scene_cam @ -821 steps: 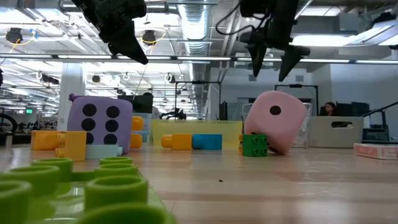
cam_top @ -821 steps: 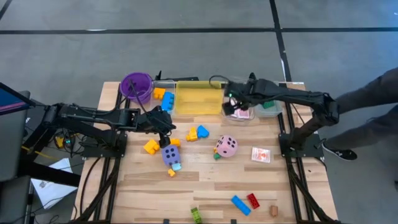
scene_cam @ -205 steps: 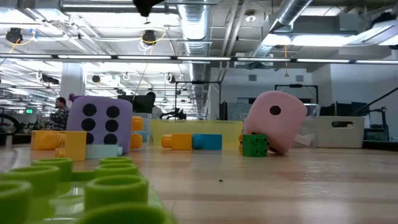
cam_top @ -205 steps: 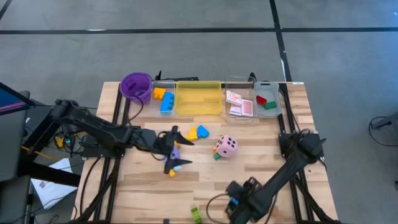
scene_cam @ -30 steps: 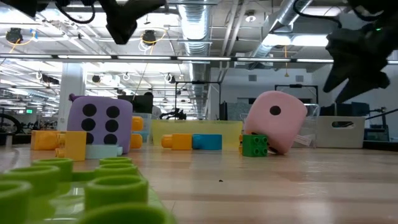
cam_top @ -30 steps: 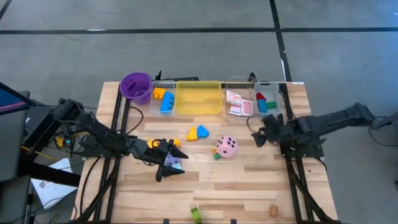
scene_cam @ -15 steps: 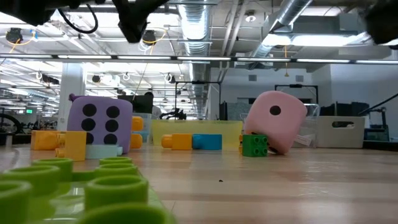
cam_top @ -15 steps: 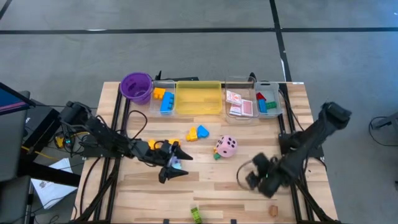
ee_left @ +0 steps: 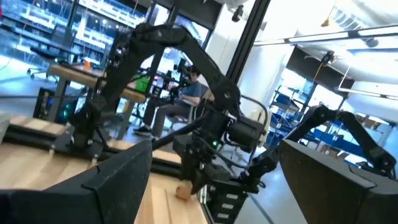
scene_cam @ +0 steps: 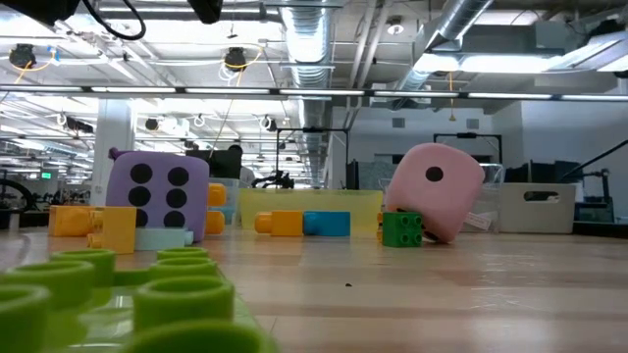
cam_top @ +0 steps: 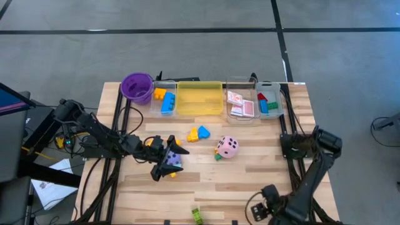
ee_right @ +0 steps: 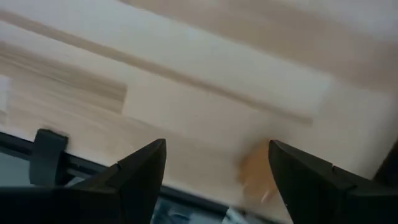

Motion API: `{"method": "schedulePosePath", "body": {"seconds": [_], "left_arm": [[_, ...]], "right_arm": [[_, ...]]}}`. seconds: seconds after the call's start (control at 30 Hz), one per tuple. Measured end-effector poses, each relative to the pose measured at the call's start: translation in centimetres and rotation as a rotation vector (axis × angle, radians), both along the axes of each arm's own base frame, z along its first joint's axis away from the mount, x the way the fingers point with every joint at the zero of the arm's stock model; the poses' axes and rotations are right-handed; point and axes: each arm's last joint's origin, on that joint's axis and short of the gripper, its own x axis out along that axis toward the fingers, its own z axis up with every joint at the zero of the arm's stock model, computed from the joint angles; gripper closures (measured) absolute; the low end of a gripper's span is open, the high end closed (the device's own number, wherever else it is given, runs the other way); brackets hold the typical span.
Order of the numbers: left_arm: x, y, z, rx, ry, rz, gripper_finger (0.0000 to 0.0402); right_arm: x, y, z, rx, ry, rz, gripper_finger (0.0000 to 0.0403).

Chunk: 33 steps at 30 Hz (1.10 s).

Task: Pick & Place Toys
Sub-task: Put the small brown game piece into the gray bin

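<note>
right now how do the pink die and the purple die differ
The pink die tilts against a green block; the purple die sits square. The pink die shows one dot in the low view, the purple die six. From above, the left pincer hangs over the purple die; the pink die stands uncovered. Both are dotted and rest on the table.

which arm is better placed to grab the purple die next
Left. The left hand hangs open right over the purple die at the table's middle left. The right hand is open too, but far off at the table's near right edge, low over a small tan block.
</note>
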Motion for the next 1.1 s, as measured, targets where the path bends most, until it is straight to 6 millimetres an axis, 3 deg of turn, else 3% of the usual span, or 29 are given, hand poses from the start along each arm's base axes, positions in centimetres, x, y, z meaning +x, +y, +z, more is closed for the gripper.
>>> {"method": "schedulePosePath", "body": {"seconds": [0.17, 0.33, 0.6, 0.93, 1.1], "left_arm": [[0.0, 0.1, 0.2, 0.046, -0.031, 0.015, 0.006], [0.3, 0.7, 1.3, 0.127, -0.108, 0.072, 0.006], [0.9, 1.8, 1.8, 0.124, -0.119, 0.124, 0.006], [0.9, 1.8, 1.8, 0.11, -0.115, 0.118, 0.006], [1.0, 1.8, 1.6, 0.096, -0.089, 0.11, 0.006]], "right_arm": [[-0.9, 1.2, -0.1, 0.056, 0.064, -0.073, 0.0127], [-0.9, 1.1, 0.0, 0.06, 0.089, -0.063, 0.0127], [-1.4, 0.8, 0.0, 0.025, 0.113, -0.05, 0.0127], [-2.9, 1.3, 0.0, 0.005, 0.122, -0.036, 0.0127], [-3.0, 2.0, -1.4, -0.022, 0.132, -0.043, 0.0127]]}}
